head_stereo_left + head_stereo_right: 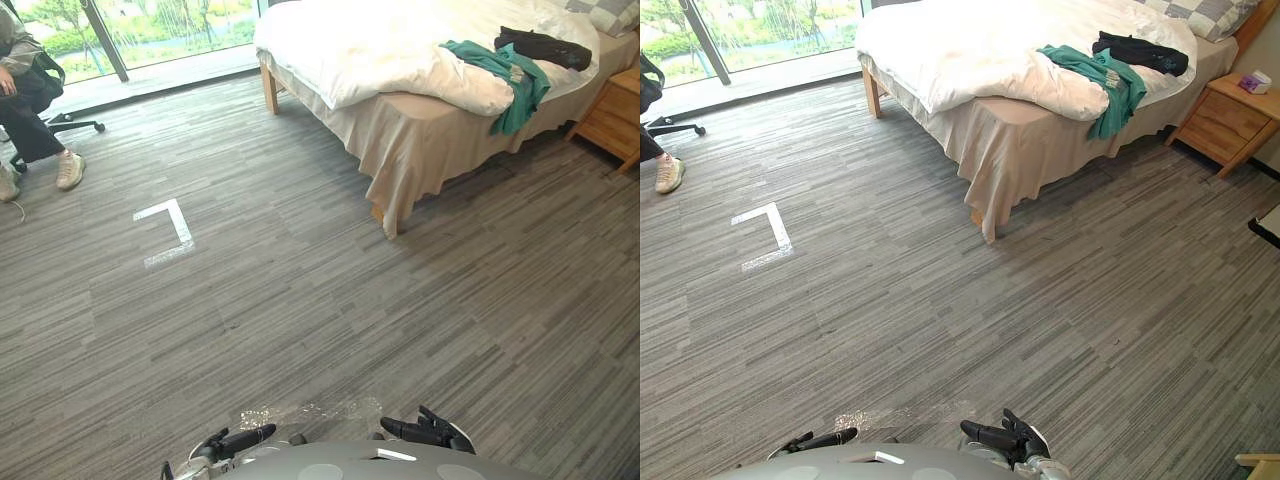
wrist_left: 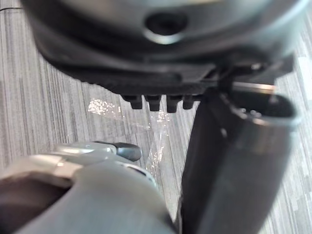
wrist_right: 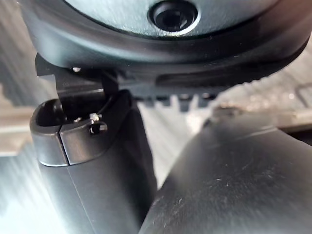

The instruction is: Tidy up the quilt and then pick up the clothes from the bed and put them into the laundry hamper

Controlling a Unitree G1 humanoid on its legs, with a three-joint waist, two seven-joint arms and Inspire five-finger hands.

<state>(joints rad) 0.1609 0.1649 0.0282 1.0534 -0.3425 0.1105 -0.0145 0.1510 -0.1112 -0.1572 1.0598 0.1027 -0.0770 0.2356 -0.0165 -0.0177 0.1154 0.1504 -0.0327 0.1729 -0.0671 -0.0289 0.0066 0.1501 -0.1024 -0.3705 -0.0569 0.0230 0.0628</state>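
Across the room from me, at the far side of the grey plank floor (image 1: 330, 300), the bed (image 1: 420, 140) stands with its length running away toward the upper right, where a checked pillow (image 1: 605, 12) lies at the head. The white quilt (image 1: 350, 50) is heaped loosely over the foot half of the mattress. Its bulk follows the bed's long axis, and one rumpled fold spills over the near edge. The green garment (image 1: 515, 85) lies just beside that fold and touches it. Its long axis crosses the mattress edge, so the upper end rests on top while the lower end hangs down the side and points at the floor. The black garment (image 1: 545, 47) sits close behind it, nearer the pillow, stretched roughly across the bed with one end toward the near edge. A wooden nightstand (image 1: 612, 115) stands beside the head of the bed. A white tape corner (image 1: 170, 225) marks the floor well to the left, and a seated person (image 1: 25, 90) is by the window. My left hand (image 1: 240, 440) and right hand (image 1: 425, 432) hang low in front of me, fingers loosely extended toward each other and holding nothing.
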